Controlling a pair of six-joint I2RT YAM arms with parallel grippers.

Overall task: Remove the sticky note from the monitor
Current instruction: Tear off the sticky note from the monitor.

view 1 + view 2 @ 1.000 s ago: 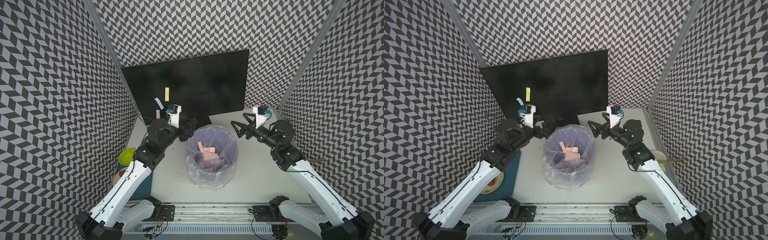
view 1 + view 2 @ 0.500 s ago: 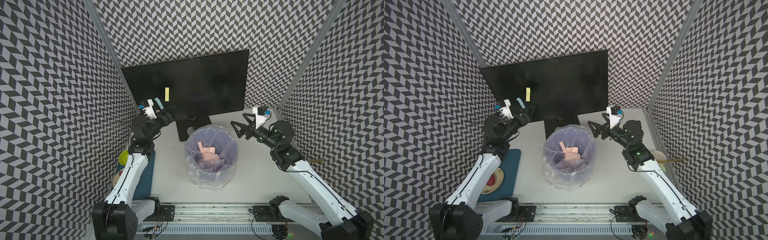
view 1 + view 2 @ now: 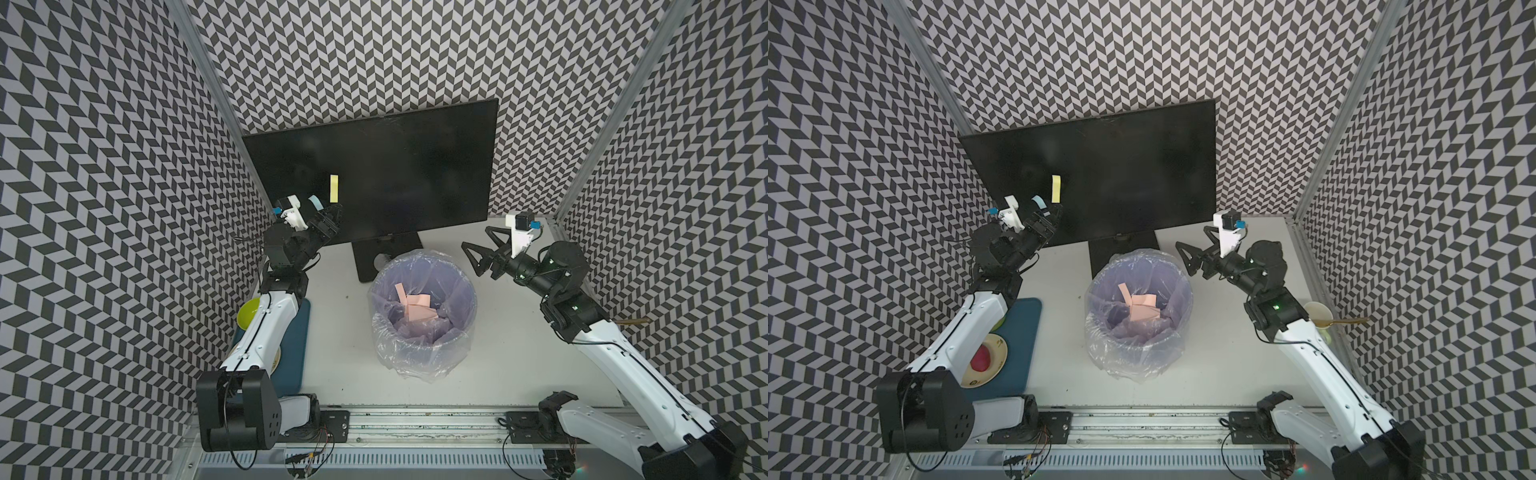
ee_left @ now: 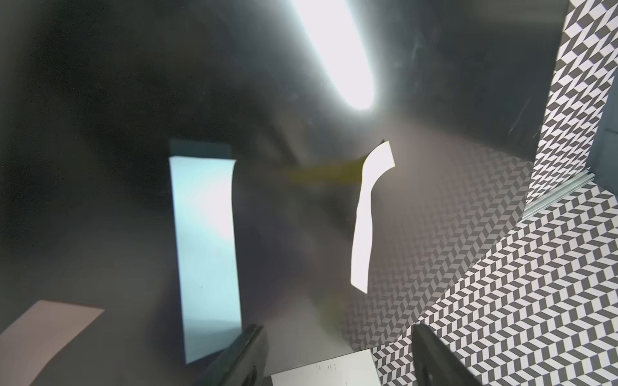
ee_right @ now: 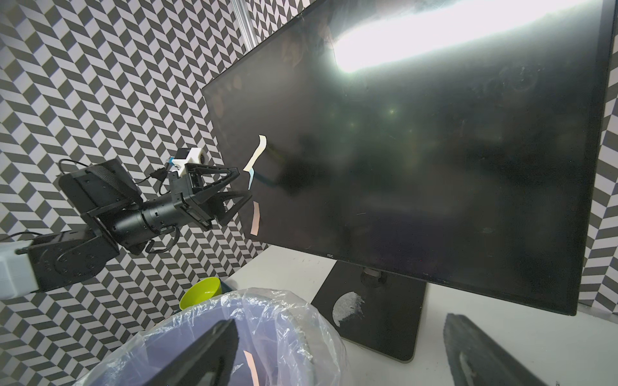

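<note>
The left gripper [image 4: 337, 354] is right up at the glass, jaws standing apart with nothing between them, so no paper is caught. In the left wrist view one finger [image 4: 242, 357] crosses the lower corner of the blue sticky note [image 4: 207, 254], and the yellow sticky note [image 4: 368, 214] hangs just past the gap, curling off the screen. Which of the two it wants, I cannot tell.

Both sit on the monitor [image 3: 415, 166], low down by the side edge nearest the left arm. Blue is closer to that edge, yellow a little higher and further in. A pink sticky note [image 5: 255, 219] clings below them, nearer the bottom edge.

These look like featherweight, limp slips, probably stuck along the top strip only. The place to pinch is the loose lower end that lifts off the glass. Then peel, don't yank, and keep the tips from scraping that slick screen.

Out on the table [image 3: 519, 353], the lined bin [image 3: 415, 357] stands before the stand base [image 3: 365, 262], with pink slips [image 3: 415, 309] inside. The right gripper [image 3: 475, 237] hovers beside the bin's rim, spread wide and empty.
</note>
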